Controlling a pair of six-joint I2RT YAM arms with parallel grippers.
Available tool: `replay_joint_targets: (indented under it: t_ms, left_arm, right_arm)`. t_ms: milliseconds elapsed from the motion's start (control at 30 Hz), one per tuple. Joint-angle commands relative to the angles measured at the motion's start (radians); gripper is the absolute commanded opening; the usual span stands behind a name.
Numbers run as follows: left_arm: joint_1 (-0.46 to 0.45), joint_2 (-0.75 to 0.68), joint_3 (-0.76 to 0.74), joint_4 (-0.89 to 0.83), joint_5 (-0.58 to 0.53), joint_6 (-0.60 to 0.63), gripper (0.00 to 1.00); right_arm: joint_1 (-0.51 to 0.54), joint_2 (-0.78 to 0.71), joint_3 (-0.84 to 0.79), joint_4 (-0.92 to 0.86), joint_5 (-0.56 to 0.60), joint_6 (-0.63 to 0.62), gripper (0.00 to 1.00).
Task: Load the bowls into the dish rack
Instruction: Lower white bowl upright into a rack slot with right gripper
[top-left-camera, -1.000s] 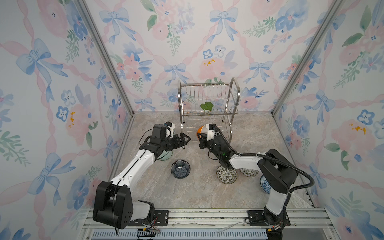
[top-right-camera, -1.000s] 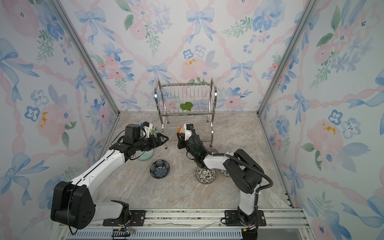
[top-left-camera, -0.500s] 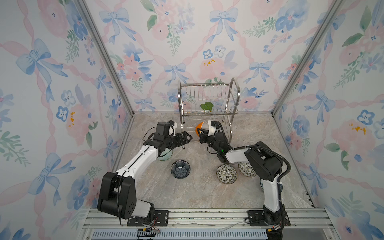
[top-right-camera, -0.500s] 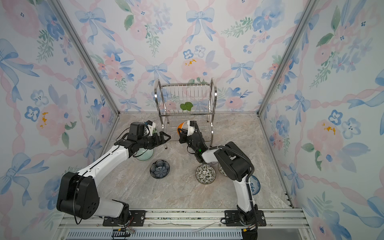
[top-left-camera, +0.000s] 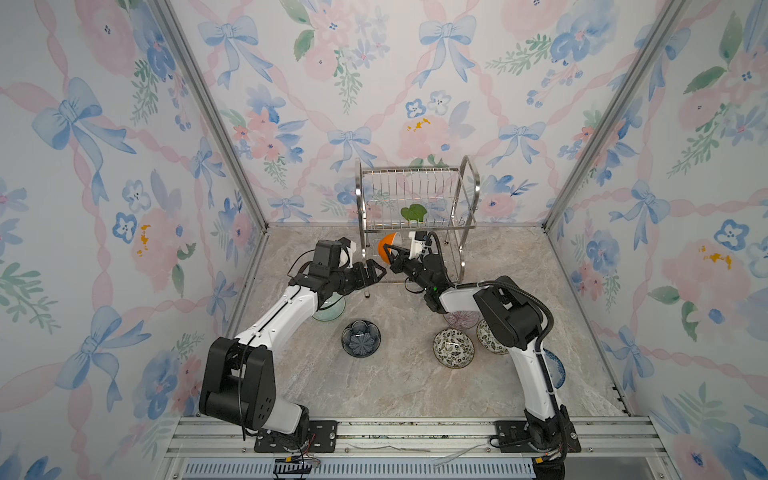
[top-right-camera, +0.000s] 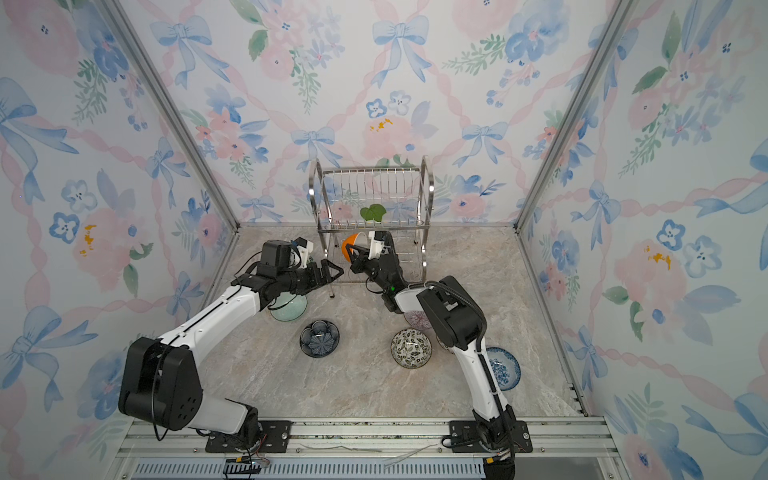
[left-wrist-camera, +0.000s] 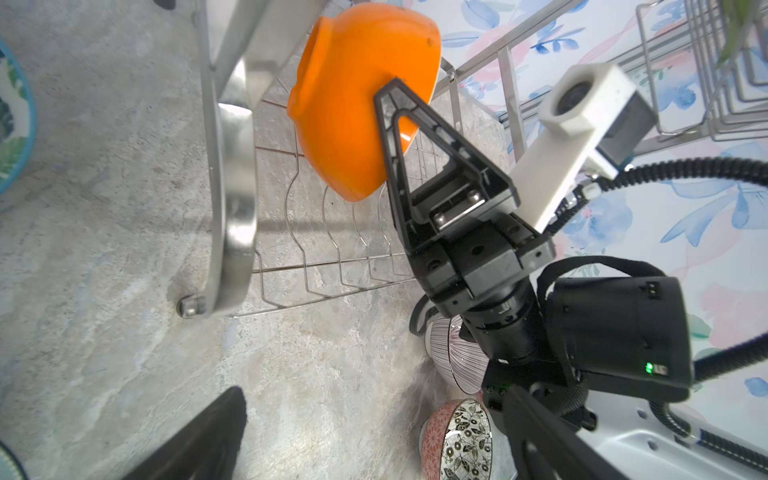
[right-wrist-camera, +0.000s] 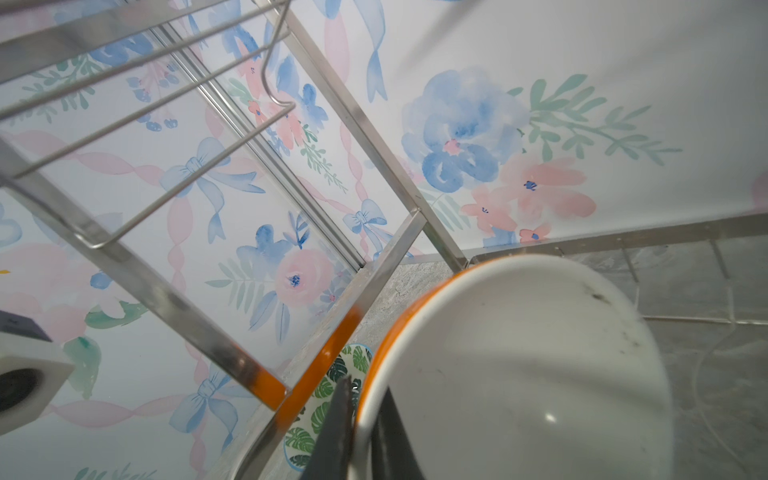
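Top-down view of a marble counter (top-left-camera: 395, 386) with a steel dish rack (top-left-camera: 417, 199) against the back wall. The right end effector (top-left-camera: 390, 251) grips a tilted orange bowl (top-left-camera: 387, 240) at the rack's lower tier. The left end effector (top-left-camera: 376, 271) hovers just beside it, its jaws spread wide and empty. A dark blue flower bowl (top-left-camera: 360, 338) and a black-and-white leaf bowl (top-left-camera: 453, 348) sit on the counter nearer the camera.

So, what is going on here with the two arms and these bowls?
The right gripper is shut on the rim of the orange-and-white bowl, holding it tilted on edge over the lower tier of the dish rack. The left gripper hangs open and empty beside the rack's front leg. The green-leaf bowl, the dark blue flower bowl and a black-white leaf bowl are on the table, not yet loaded.
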Motion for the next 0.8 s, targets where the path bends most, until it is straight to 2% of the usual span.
replay_joint_targets:
  t_ms: [0, 400, 767]
  left_arm:
    - [-0.005, 0.016, 0.018, 0.012, 0.013, 0.031, 0.98]
    - [-0.005, 0.021, 0.017, 0.011, 0.001, 0.043, 0.98]
    - [-0.004, 0.028, 0.023, 0.012, 0.005, 0.047, 0.98]
  right_arm:
    - [-0.007, 0.027, 0.07, 0.085, -0.03, 0.038, 0.0]
    - [-0.027, 0.144, 0.216, 0.084, -0.052, 0.147, 0.0]
    - [-0.024, 0.213, 0.324, 0.044, -0.067, 0.181, 0.0]
